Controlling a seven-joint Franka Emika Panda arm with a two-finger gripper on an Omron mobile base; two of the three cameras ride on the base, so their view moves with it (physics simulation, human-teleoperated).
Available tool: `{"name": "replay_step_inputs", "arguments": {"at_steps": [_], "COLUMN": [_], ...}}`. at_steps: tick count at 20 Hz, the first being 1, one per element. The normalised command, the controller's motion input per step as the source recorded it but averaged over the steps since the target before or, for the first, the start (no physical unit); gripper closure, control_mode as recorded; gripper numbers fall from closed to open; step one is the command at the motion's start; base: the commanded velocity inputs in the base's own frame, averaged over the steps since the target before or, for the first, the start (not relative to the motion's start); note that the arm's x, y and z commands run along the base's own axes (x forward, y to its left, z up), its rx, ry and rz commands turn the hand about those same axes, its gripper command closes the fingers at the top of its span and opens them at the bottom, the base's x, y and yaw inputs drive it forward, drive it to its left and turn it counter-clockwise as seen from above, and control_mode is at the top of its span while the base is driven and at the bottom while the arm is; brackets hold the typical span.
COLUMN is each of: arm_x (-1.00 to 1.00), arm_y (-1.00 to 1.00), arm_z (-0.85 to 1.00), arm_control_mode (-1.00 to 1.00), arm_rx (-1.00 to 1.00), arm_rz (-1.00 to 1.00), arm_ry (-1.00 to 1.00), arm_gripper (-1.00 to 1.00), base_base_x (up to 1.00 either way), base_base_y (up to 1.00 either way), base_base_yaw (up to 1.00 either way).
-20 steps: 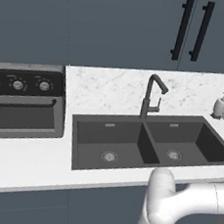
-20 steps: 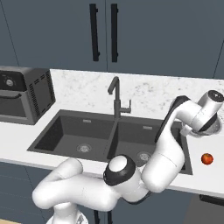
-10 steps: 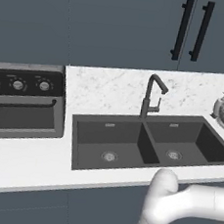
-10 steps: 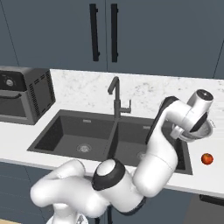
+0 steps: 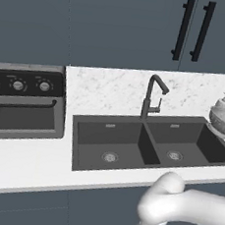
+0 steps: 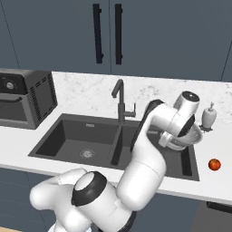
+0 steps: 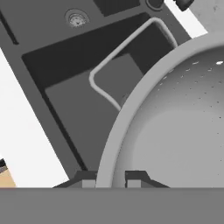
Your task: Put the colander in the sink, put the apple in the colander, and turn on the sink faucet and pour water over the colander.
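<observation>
My gripper [image 7: 110, 179] is shut on the rim of the colander [image 7: 175, 127], one fingertip on each side of the rim. The silvery colander [image 6: 189, 138] hangs tilted over the right end of the dark double-basin sink [image 6: 68, 136], above its right basin. In the left base view the colander [image 5: 222, 122] is at the far right, beside the sink [image 5: 106, 138]. The red-orange apple [image 6: 215, 164] lies on the white counter to the right of the sink. Behind the basin divider stands the dark gooseneck faucet [image 6: 119, 102] [image 5: 150, 94].
A dark oven with knobs [image 5: 24, 104] [image 6: 22, 104] stands on the counter to the left of the sink. A small white soap dispenser [image 6: 209, 117] is at the back right, close behind the colander. Dark cabinets with handles hang above.
The arm has swung left with the colander held, carrying it from over the counter at the right to over the sink's right basin. The apple has stayed put.
</observation>
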Motion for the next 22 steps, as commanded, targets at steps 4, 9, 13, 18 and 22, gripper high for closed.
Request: {"name": "replay_step_inputs", "arguments": {"at_steps": [4,9,13,18,22], "arm_x": [-0.54,-0.55,-0.54,-0.33,-0.04], "arm_y": [1.0,1.0,1.0,1.0,0.96], "arm_z": [0.02,0.04,0.01,0.0,0.0], "arm_control_mode": [-1.0,-1.0,-1.0,-1.0,-1.0], "arm_rx": [-0.11,-0.12,-0.11,-0.09,-0.04], "arm_rz": [0.08,0.08,0.1,0.13,0.15], "arm_ry": [0.0,0.0,0.0,0.0,0.0], "arm_gripper": [1.0,1.0,1.0,1.0,1.0], "base_base_x": [0.0,0.0,0.0,0.0,0.0], "base_base_y": [0.0,0.0,0.0,0.0,0.0], "base_base_yaw": [0.0,0.0,0.0,0.0,0.0]}}
